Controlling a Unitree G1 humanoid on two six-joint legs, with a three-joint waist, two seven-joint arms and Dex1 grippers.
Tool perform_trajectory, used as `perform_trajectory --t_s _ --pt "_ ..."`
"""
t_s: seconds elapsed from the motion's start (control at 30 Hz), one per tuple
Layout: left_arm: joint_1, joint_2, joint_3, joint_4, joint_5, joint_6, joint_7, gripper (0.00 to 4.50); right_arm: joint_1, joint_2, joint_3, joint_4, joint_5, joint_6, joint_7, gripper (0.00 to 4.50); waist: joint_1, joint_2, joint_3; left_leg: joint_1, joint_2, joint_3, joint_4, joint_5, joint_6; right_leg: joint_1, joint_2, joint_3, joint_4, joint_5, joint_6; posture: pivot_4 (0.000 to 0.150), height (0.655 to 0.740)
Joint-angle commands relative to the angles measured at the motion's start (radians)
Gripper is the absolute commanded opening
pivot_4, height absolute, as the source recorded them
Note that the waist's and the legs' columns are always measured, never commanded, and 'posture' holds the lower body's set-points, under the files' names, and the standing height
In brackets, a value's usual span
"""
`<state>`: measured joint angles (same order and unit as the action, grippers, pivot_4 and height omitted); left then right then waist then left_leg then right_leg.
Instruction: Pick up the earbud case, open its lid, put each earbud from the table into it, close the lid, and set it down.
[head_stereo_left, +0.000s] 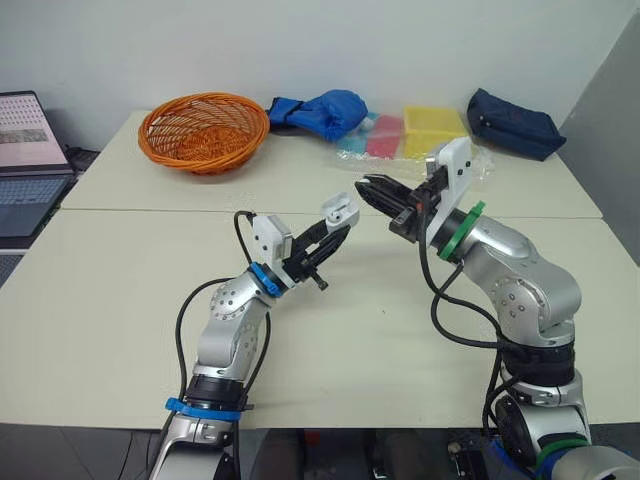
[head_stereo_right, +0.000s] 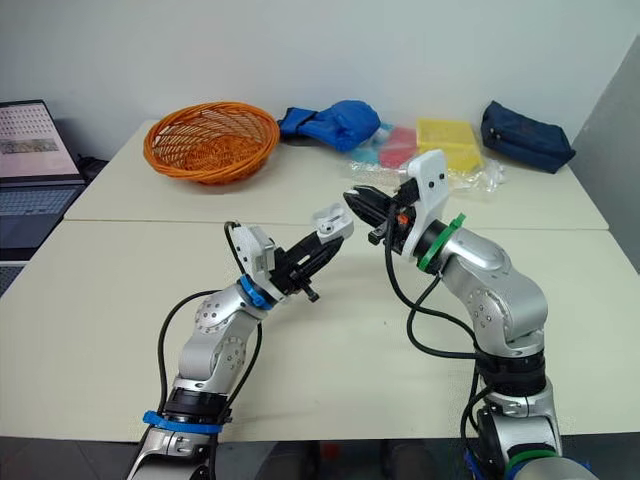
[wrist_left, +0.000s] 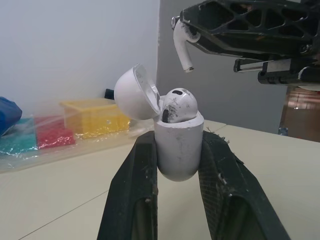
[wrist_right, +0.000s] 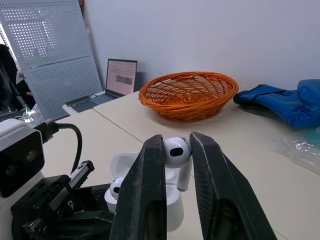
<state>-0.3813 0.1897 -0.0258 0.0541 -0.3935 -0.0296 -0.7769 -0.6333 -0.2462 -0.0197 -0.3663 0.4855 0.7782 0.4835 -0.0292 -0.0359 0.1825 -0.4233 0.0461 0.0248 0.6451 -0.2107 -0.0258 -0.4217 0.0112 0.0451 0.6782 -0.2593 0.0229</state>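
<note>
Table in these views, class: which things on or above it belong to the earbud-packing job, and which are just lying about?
Job: earbud case, lid open, in left tool; first earbud seated in it; second earbud in right tool.
Lying about: orange basket, blue bundle, yellow box, navy pouch, laptop.

the sides of the earbud case (wrist_left: 178, 145) are covered by the left gripper's fingers (wrist_left: 131, 200), and the stem of the seated earbud (wrist_left: 177, 106) is hidden inside it. the held earbud (wrist_right: 176, 151) is partly masked by the right gripper's fingers (wrist_right: 145, 200). the laptop (head_stereo_left: 25, 170) is cut off by the left edge.
</note>
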Motion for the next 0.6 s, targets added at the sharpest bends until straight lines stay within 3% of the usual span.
perform_trajectory --t_s 0.03,0.6 --pt "-0.015 -0.008 0.006 -0.016 -0.011 -0.023 -0.006 0.73 0.003 0.009 0.009 -0.01 0.007 -0.031 -0.007 0.36 -0.001 0.0 0.0 0.001 0.0 0.0 0.0 0.0 0.0 0.0 0.001 0.0 0.0 0.0 0.0 0.15 0.74" --pt "0.008 -0.015 0.01 -0.01 -0.015 -0.051 -0.033 0.73 0.019 0.011 0.061 0.013 0.004 -0.063 0.007 0.36 -0.001 0.0 0.0 0.002 0.001 0.0 0.0 0.0 0.0 0.0 0.003 0.001 0.0 0.0 -0.001 0.15 0.74"
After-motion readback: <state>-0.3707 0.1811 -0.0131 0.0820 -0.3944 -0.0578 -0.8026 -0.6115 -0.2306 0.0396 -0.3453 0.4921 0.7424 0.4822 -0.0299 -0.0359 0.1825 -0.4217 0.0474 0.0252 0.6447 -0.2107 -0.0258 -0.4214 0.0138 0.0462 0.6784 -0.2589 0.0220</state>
